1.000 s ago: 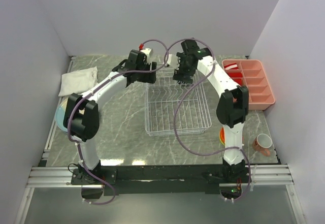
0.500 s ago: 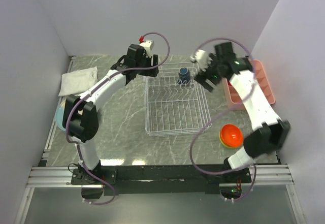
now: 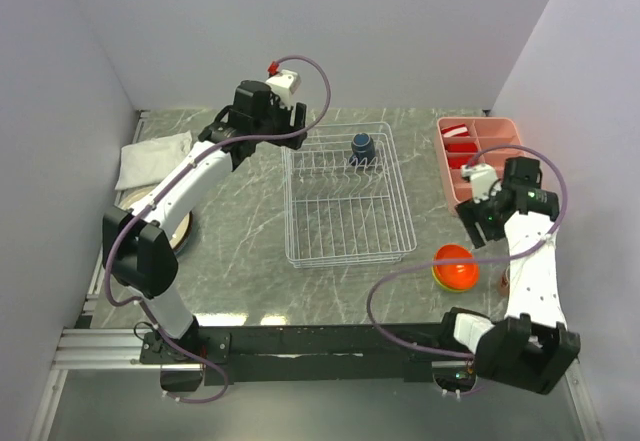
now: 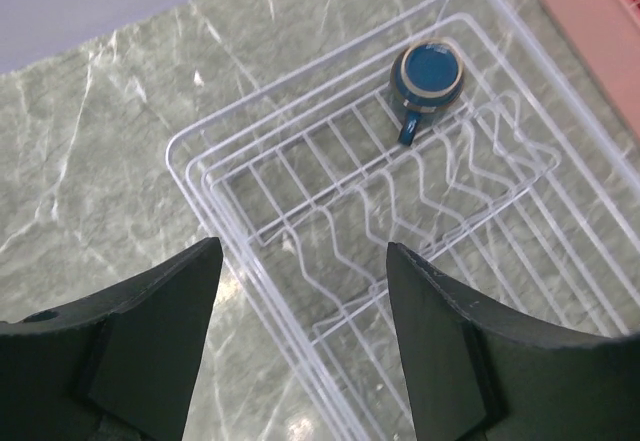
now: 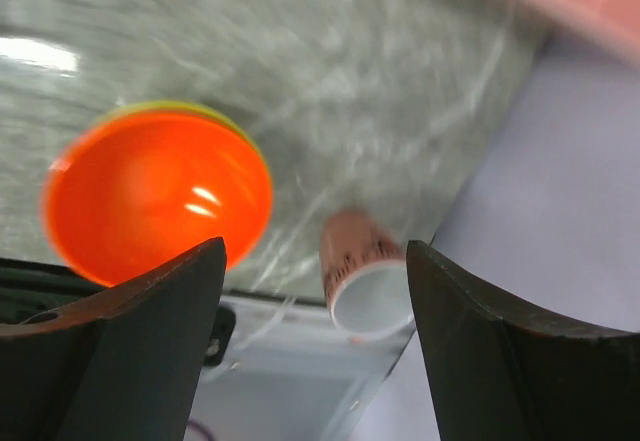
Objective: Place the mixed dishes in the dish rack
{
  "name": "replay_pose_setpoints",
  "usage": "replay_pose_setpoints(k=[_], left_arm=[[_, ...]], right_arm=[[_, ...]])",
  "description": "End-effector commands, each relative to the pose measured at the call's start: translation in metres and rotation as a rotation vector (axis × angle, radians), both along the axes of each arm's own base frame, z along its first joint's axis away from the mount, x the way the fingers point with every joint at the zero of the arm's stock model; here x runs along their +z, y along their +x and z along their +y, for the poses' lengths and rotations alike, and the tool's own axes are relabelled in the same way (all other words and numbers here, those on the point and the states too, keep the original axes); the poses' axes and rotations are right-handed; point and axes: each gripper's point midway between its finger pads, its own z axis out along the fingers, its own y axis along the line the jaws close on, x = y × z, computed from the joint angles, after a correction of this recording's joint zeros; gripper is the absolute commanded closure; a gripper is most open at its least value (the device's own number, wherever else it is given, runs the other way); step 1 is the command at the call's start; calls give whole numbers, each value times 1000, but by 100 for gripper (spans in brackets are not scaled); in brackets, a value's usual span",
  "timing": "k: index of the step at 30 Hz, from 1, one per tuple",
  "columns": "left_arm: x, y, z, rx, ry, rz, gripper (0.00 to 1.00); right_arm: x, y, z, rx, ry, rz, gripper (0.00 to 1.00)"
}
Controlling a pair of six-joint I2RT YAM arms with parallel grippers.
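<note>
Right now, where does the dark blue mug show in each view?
Top external: dark blue mug at the dish rack's far edge, right of middle.
Left wrist: upper right, in the rack's far corner.
Right wrist: not in it.
Shared landmark: the white wire rack, seen from top and left wrist.

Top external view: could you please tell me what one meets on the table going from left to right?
Going rightward: white folded cloth → square white wire dish rack → orange bowl.

Overhead, left wrist: same dish rack (image 3: 345,216)
</note>
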Motion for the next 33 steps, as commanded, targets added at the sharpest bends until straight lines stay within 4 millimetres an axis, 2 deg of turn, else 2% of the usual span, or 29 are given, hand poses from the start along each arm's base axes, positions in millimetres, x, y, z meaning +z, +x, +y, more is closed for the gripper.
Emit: replay_pose_setpoints(k=[1,5,9,18,24,27,29,33], left_arm=[[-8,2,9,-6,99,-3,27],[-14,9,14,-17,164,-16,27],[-19,15,18,-9,204,11,27],[-9,27,31,58,215,-10,27],[-10,23,35,67,219,-9,27],[-13,19,34,60,216,0,27],[-14,17,32,55,216,1,27],[-13,17,31,56,220,-4,27]], right_arm=[[-3,-19,-39,-231,-10,51,22],[-9,-29,-55,-317,17,73,27],[-19,-35,-54,-339,44,81,29],[-64,-74,-55,-423,87,184,35],[-73,-72,-66,-457,117,194,37],[-77,-70,-69,-453,118,210,47],[-82,-71,-68,-452,136,231,50],[-83,-70,-68,-464,146,244,65]])
